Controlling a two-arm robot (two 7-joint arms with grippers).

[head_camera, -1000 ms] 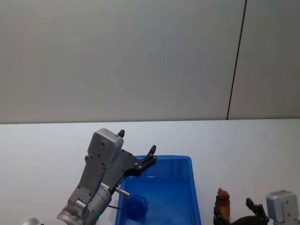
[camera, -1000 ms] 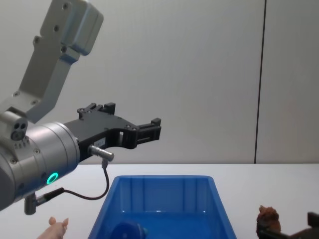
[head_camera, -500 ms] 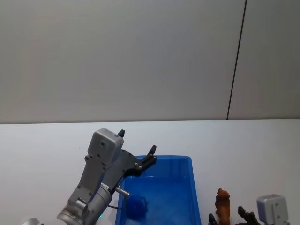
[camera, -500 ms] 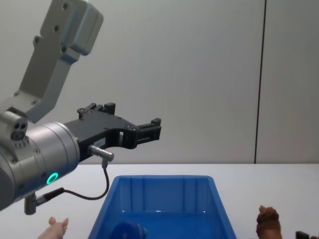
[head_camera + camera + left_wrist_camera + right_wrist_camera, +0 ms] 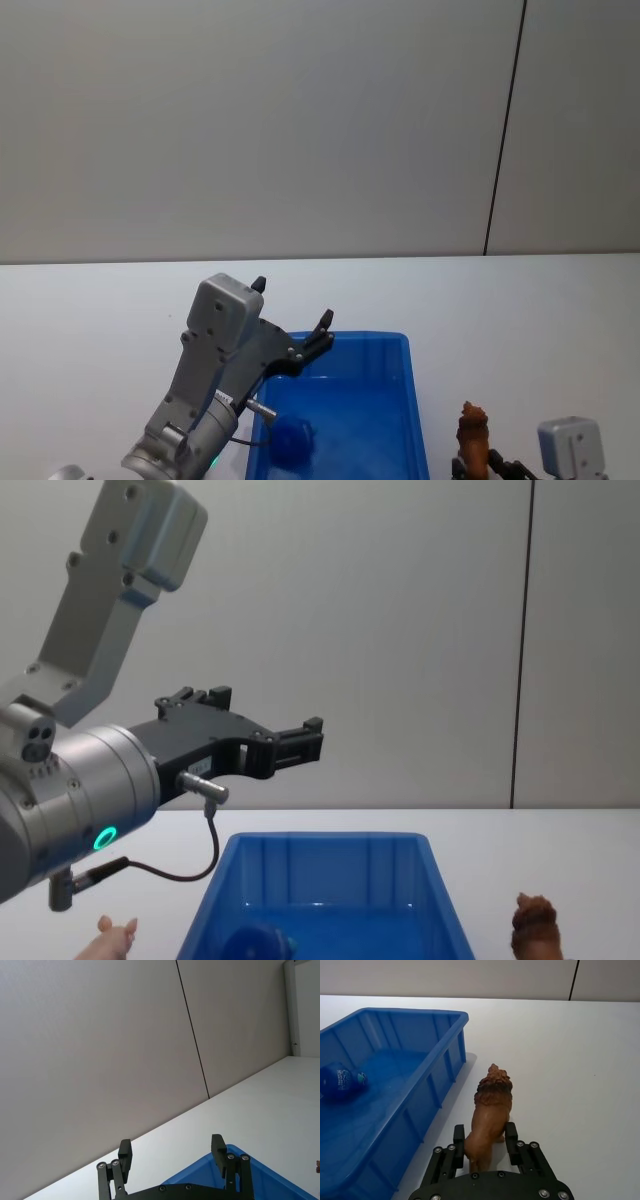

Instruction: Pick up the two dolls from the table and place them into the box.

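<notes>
The brown doll (image 5: 491,1110), a shaggy lion, stands on the white table (image 5: 100,300) just right of the blue box (image 5: 405,345). My right gripper (image 5: 485,1139) is closing on its hindquarters, one finger beside each flank. The same doll shows in the head view (image 5: 473,435) and the chest view (image 5: 533,925). A rounded blue bottle (image 5: 340,1080) lies inside the box (image 5: 455,1015). My left gripper (image 5: 292,302) hangs open and empty above the box's far left corner. A pale pink doll (image 5: 112,935) lies on the table left of the box (image 5: 330,838).
A plain grey wall with a dark vertical seam (image 5: 505,130) stands behind the table. White tabletop stretches beyond and to the right of the box.
My right gripper has moved in around the brown doll and its fingers are narrowing onto it. The doll shifted slightly. The left arm has not moved.
</notes>
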